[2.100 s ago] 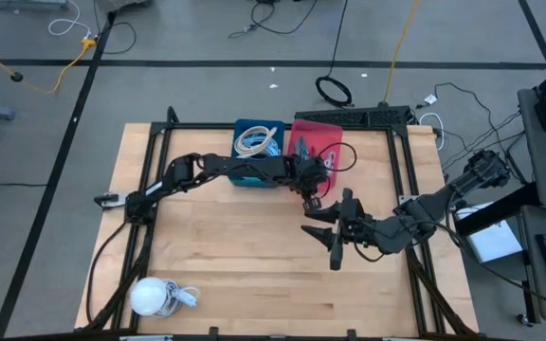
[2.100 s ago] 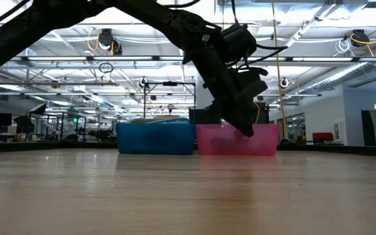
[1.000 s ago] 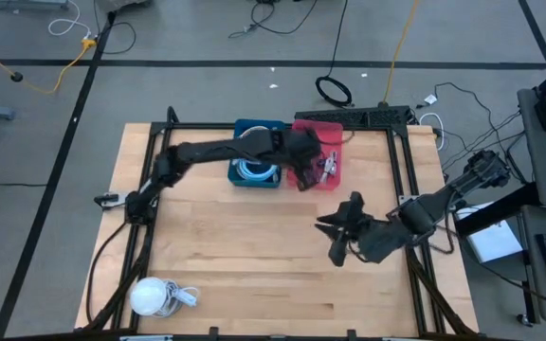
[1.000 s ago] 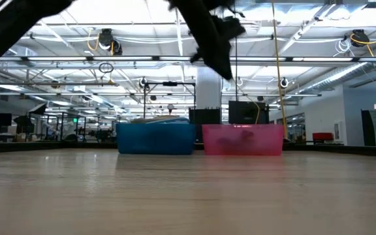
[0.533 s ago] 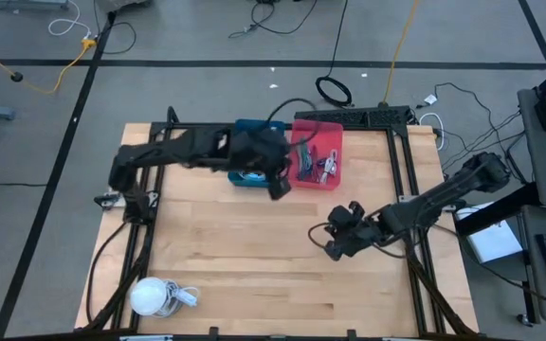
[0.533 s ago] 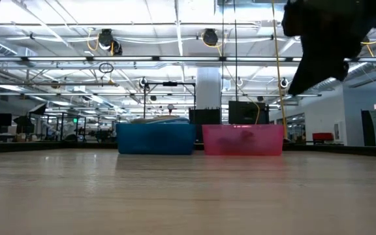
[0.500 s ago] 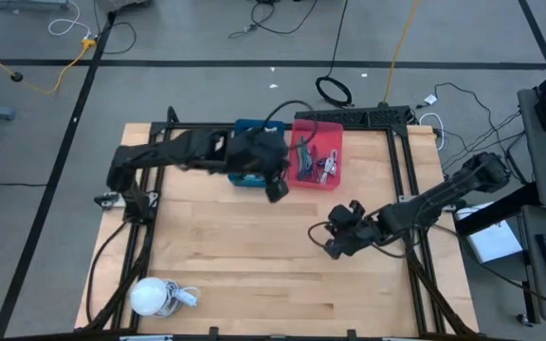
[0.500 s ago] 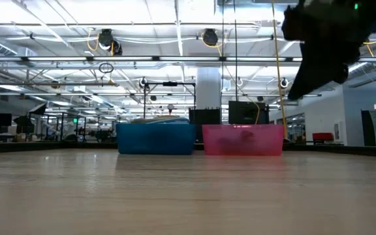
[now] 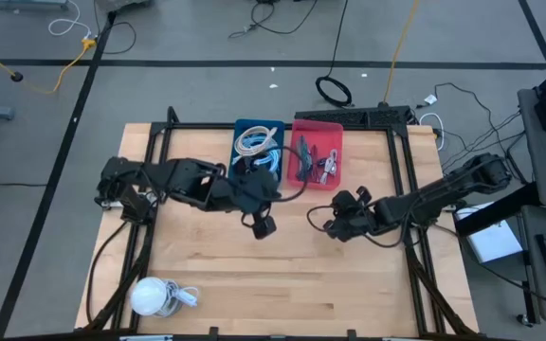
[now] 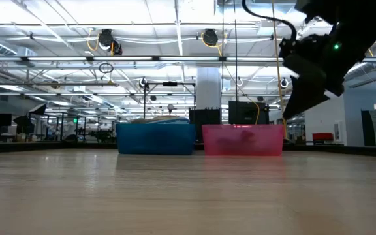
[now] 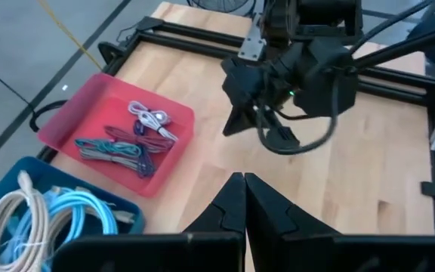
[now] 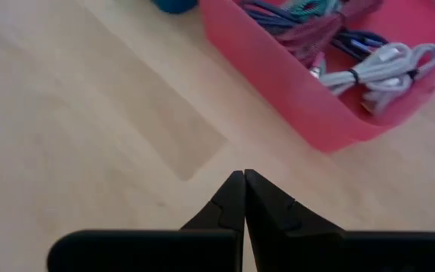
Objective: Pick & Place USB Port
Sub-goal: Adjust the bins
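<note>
Bundled USB cables (image 12: 368, 64) lie in the pink bin (image 9: 318, 157) at the table's far edge. The blue bin (image 9: 258, 152) to its left holds coiled white and blue cables (image 11: 47, 219). My left gripper (image 9: 263, 227) hangs shut and empty over the table's middle, nearer than the blue bin. In its wrist view the shut tips (image 11: 244, 181) point toward my right gripper. My right gripper (image 9: 334, 228) is shut and empty, just nearer than the pink bin (image 12: 316, 113) and above bare wood. It shows at the low view's upper right (image 10: 291, 108).
A white round object with a coiled cord (image 9: 152, 296) lies at the table's near left corner. A black frame (image 9: 401, 170) runs along the table's sides. Bare wood (image 9: 254, 275) stretches between the grippers and the near edge.
My left gripper has drawn back from above the pink bin toward the table's near edge and left, still shut. My right gripper has shut its spread fingers, sunk lower and drifted slightly toward the pink bin.
</note>
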You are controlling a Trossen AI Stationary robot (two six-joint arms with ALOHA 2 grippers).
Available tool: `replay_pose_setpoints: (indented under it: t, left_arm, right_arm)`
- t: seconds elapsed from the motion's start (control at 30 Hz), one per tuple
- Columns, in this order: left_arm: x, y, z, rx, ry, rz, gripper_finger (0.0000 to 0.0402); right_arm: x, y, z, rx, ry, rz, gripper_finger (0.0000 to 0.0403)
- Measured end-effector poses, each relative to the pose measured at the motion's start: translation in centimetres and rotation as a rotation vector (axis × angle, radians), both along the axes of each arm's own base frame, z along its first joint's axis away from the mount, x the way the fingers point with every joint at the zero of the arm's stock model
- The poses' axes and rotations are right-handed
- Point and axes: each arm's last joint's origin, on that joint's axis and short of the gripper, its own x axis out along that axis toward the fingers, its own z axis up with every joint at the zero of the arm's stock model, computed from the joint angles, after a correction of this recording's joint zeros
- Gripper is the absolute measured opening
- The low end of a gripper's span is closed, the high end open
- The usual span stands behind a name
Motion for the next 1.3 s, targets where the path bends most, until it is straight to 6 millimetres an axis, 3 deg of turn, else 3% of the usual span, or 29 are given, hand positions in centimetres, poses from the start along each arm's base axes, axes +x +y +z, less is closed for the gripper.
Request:
replay_pose_setpoints:
  t: [0.23, 0.67, 1.3]
  left_arm:
    - [-0.6, -1.0, -0.3, 0.025, 0.034, 0.021, 0.0]
    - [-1.1, -1.9, -0.5, 0.029, 0.053, 0.028, 0.0]
    - [-1.6, -2.3, -0.8, 0.014, 0.077, 0.065, 0.0]
  right_arm:
    - [-0.2, -1.7, -0.9, -0.018, 0.034, -0.052, 0.0]
    - [1.0, -5.0, -0.5, -0.059, 0.027, -0.061, 0.0]
    - [0.8, -7.2, -0.4, -0.151, 0.083, -0.113, 0.0]
